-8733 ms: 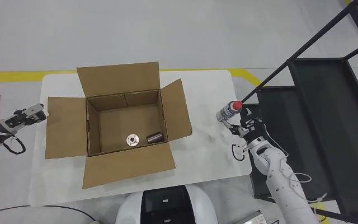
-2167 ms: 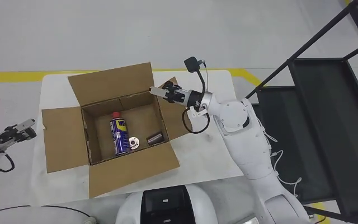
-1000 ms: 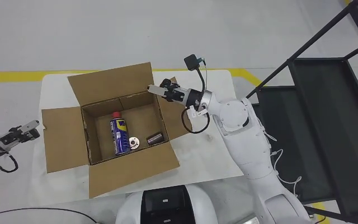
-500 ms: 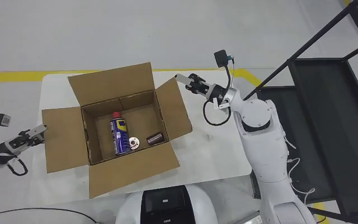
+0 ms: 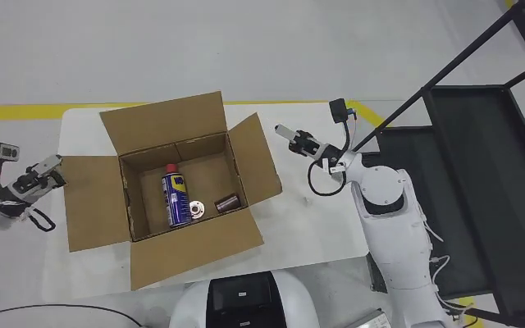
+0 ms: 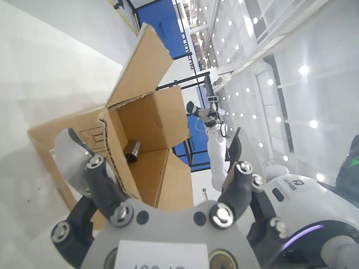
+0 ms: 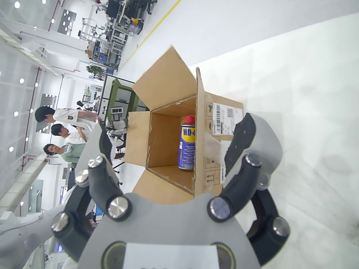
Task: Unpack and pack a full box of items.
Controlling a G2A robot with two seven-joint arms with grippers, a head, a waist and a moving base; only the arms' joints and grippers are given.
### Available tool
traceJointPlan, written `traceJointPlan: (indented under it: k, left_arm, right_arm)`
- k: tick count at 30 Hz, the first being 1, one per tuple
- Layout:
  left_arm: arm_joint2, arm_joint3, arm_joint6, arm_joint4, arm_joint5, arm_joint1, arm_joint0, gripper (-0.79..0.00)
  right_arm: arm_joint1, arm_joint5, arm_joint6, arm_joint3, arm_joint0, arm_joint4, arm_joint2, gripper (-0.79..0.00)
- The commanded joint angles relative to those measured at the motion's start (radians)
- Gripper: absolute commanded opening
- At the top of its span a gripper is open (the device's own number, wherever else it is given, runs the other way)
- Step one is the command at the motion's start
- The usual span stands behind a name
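Observation:
An open cardboard box [image 5: 94, 209] sits on the white table [image 5: 312, 221] with its flaps spread. Inside lie a blue and yellow spray can [image 5: 171, 197] with a red cap, a small metal disc [image 5: 195, 208] and a dark cylinder [image 5: 225, 200]. The can [image 7: 188, 144] and the cylinder [image 6: 132, 150] also appear in the wrist views. My right gripper [image 5: 287, 135] hangs open and empty just right of the box's right flap. My left gripper [image 5: 51, 167] is open and empty off the table's left edge, beside the left flap.
A dark metal rack [image 5: 459, 156] with sloping shelves stands right of the table. A yellow floor line [image 5: 33, 111] runs behind the table. Bare table surface lies right of the box and in front of it.
The spray can, held by my right gripper 8.7 s ago, now lies in the box. Over the last second my right gripper drew back right, out past the flap. My left gripper rose slightly.

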Motion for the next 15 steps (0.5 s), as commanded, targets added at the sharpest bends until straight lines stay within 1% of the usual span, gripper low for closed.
traceJointPlan:
  k: [1,3,6,8,11,15]
  left_arm:
    - [-0.002,-0.028,-0.004,-0.017,0.004,-0.001,-0.009,0.0]
    - [0.004,-0.06,0.003,-0.013,-0.003,-0.004,-0.016,0.0]
    - [0.032,-0.113,0.001,0.014,-0.001,-0.009,-0.035,0.0]
    - [0.061,-0.139,-0.001,0.028,0.001,-0.014,-0.051,0.0]
    - [0.118,-0.154,-0.004,0.048,0.004,-0.024,-0.078,0.0]
    - [0.195,-0.144,-0.023,0.019,0.023,-0.042,-0.117,0.0]
  right_arm:
    - [-0.001,0.002,0.021,-0.002,-0.013,0.052,-0.017,0.0]
    - [-0.002,-0.013,0.046,-0.008,-0.019,0.126,-0.041,0.0]
    - [-0.011,-0.039,0.036,-0.008,-0.027,0.26,-0.094,0.0]
    - [-0.015,-0.055,0.034,-0.006,-0.024,0.296,-0.139,0.0]
    - [-0.021,-0.072,0.014,0.019,-0.005,0.319,-0.201,0.0]
    - [-0.033,-0.091,-0.002,0.091,0.046,0.34,-0.293,0.0]
